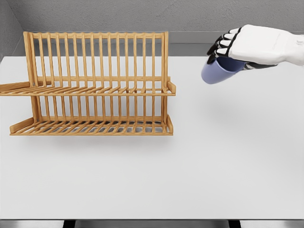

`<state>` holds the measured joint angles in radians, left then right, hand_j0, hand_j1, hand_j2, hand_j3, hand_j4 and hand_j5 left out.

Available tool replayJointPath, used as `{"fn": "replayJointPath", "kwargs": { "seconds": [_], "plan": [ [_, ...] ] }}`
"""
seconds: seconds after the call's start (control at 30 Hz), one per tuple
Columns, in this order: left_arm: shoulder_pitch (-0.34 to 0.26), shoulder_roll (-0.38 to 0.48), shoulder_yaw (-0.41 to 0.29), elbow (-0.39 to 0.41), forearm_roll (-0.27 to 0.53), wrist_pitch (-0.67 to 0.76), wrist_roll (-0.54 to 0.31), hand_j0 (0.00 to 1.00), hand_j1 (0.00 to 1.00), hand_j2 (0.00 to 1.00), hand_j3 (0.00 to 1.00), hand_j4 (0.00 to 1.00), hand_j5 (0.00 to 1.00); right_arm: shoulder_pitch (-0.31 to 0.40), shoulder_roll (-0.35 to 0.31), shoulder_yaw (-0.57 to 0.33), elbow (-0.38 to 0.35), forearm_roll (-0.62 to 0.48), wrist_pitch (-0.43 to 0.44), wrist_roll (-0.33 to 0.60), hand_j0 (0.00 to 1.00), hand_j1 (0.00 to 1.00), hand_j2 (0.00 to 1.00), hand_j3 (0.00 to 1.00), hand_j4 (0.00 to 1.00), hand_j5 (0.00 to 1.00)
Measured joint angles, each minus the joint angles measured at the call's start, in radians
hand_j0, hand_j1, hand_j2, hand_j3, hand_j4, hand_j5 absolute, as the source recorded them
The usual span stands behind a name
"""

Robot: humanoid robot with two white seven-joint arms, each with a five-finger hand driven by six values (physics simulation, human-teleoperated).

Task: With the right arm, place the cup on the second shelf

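Observation:
A periwinkle-blue cup (218, 71) hangs tilted in the air at the upper right, its mouth turned up toward the palm. My right hand (229, 46) is shut on the cup from above, dark fingertips curled over its rim. A wooden two-level dish rack (95, 90) stands on the left half of the white table (218, 156). Its upper shelf (90, 90) and lower shelf (92, 127) both carry nothing. The cup is well to the right of the rack, roughly level with the upper shelf. My left arm does not show.
The rack's tall slatted back rises to the top rail behind both shelves. A grey wall runs behind the table. The table's front edge lies near the bottom of the view.

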<state>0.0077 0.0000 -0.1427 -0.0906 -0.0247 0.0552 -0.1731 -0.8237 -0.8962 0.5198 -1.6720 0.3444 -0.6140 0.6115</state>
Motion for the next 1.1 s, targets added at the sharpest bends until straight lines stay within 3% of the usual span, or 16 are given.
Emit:
{"fn": "replayJointPath", "kwargs": {
  "seconds": [0.53,1.1],
  "plan": [
    [0.000,0.000,0.000,0.000,0.000,0.000,0.000,1.00,1.00,1.00,1.00,1.00,1.00,-0.063,0.134,0.016,-0.038,-0.001,0.000,0.001,0.64,0.64,0.64,0.64,0.64,0.64],
    [0.000,0.000,0.000,0.000,0.000,0.000,0.000,1.00,1.00,1.00,1.00,1.00,1.00,-0.112,0.211,0.139,-0.072,0.003,0.061,-0.001,0.64,0.64,0.64,0.64,0.64,0.64]
  ]
}}
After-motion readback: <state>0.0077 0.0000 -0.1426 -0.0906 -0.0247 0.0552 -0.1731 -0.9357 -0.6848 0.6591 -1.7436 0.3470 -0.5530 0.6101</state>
